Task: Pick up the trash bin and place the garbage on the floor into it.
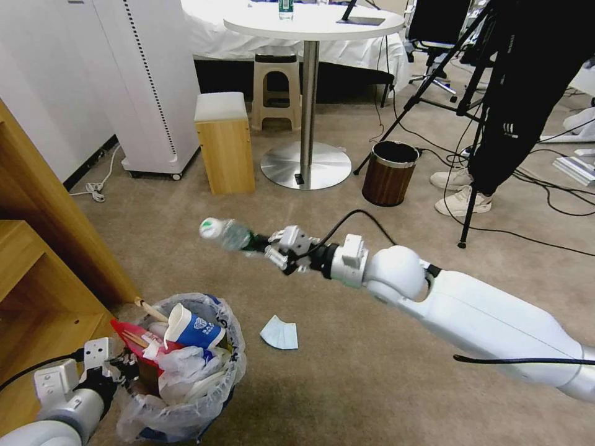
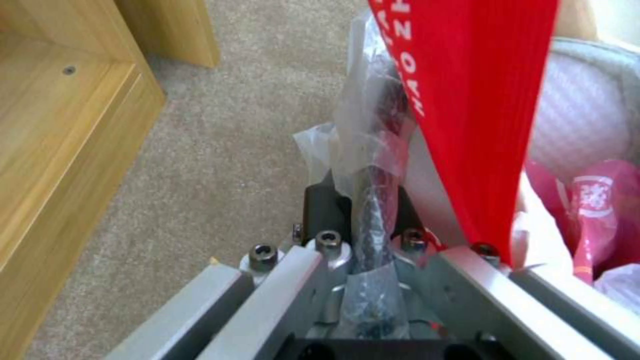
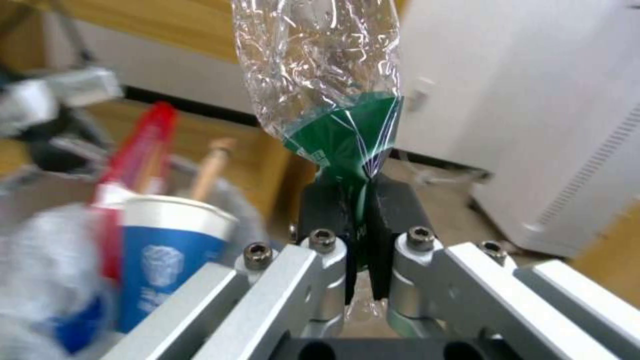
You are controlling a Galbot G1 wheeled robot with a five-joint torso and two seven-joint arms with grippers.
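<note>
Right arm is stretched way out forward, right gripper (image 1: 268, 246) up in the air with its fingers pinched tight. Left gripper (image 1: 126, 365) sits low by the body, clamped too.

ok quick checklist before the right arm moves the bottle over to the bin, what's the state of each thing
1. Right end effector grip on the clear bottle: ok, pinched shut on the crushed green-label end.
2. Bottle off the floor: ok, held in the air above the carpet.
3. Left end effector hold on the trash bin: ok, shut on the bagged rim.
4. Room in the bin: not ok, piled high with a blue and white paper cup, a red wrapper and a wooden stick.
5. Bottle over the bin: not ok, it hangs farther out.
6. Floor litter left: not ok, pale blue paper lies beside the bin.
</note>
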